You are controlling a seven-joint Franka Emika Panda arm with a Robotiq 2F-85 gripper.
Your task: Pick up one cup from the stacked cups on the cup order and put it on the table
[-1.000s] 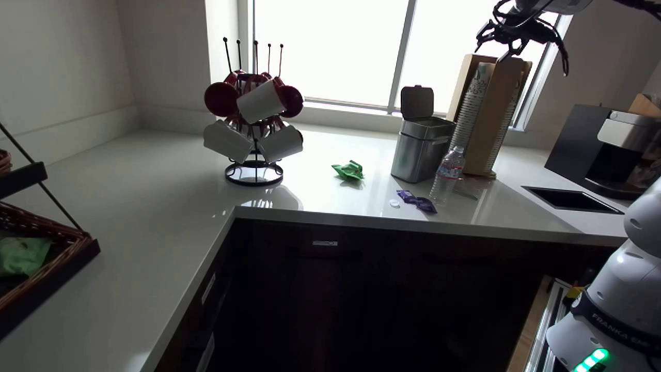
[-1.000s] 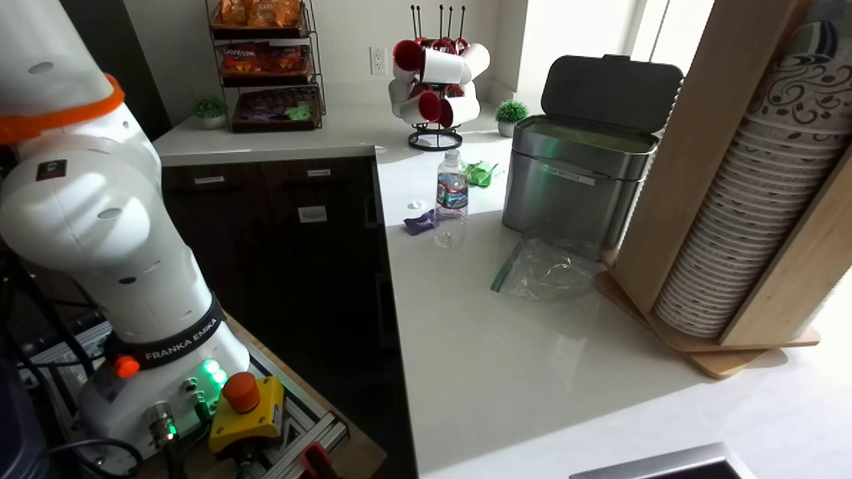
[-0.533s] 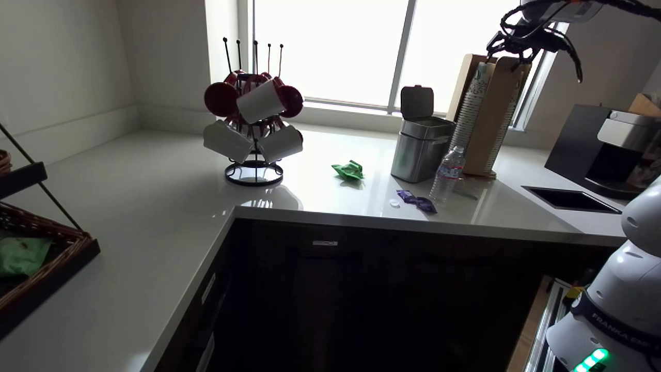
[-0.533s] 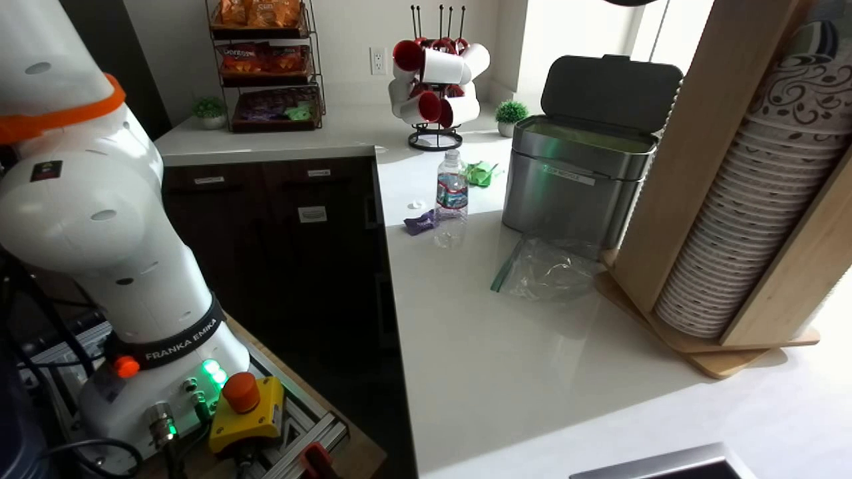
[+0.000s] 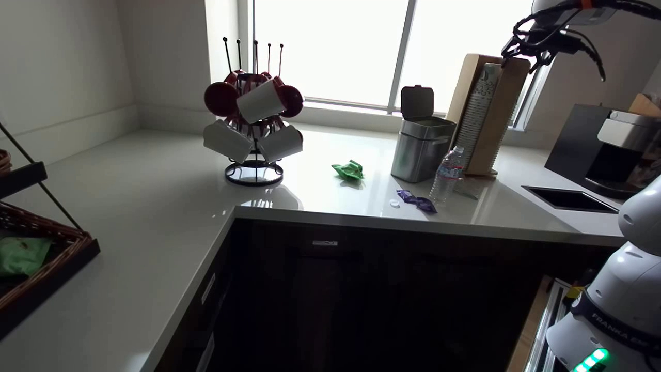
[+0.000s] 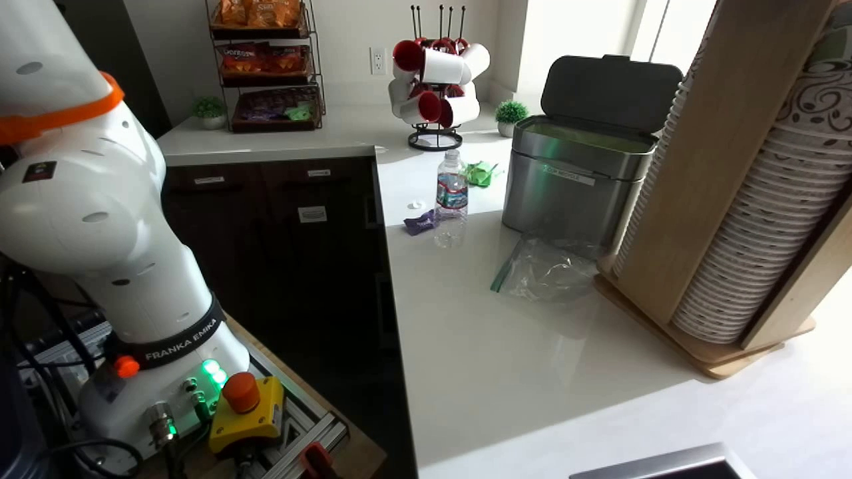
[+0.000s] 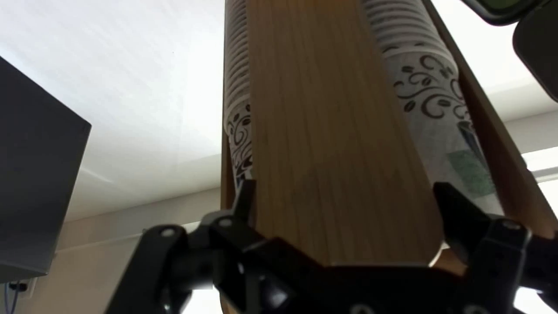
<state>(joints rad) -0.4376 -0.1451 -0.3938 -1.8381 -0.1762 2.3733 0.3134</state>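
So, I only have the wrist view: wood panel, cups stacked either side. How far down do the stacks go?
Observer: In an exterior view, cups are stacked right down to the foot of the holder.
Operator: Anything lying beside it?
Observer: Yes, a clear bag on the counter.
Operator: Anything upright nearby?
Observer: A bottle, standing nearer the counter's edge than the bin.
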